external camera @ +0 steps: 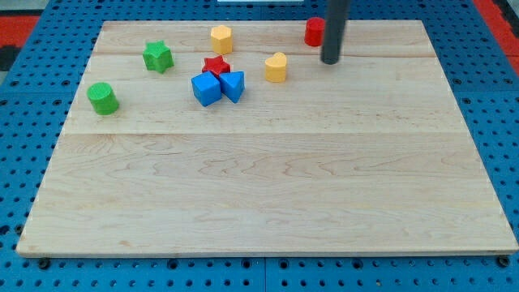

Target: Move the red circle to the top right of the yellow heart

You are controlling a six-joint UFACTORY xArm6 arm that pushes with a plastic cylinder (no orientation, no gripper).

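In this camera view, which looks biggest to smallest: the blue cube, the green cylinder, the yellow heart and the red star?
1. Blue cube
2. Green cylinder and yellow heart: look about alike, so no ranking between them.
3. Red star: smallest showing, but the blue blocks partly hide it and it lies farther back, so unsure.

A lab bench. A wooden board (pixel 268 186) lies on a blue pegboard (pixel 24 122). Small coloured blocks (pixel 217 85) sit upper left.

On the wooden board (pixel 268 195), a green star (pixel 158 57) and green cylinder (pixel 103 98) sit at the view's left. A yellow block (pixel 221 39), perhaps hexagonal, lies near the top. A red star (pixel 216 66) touches two blue blocks (pixel 206 88) (pixel 233 85).
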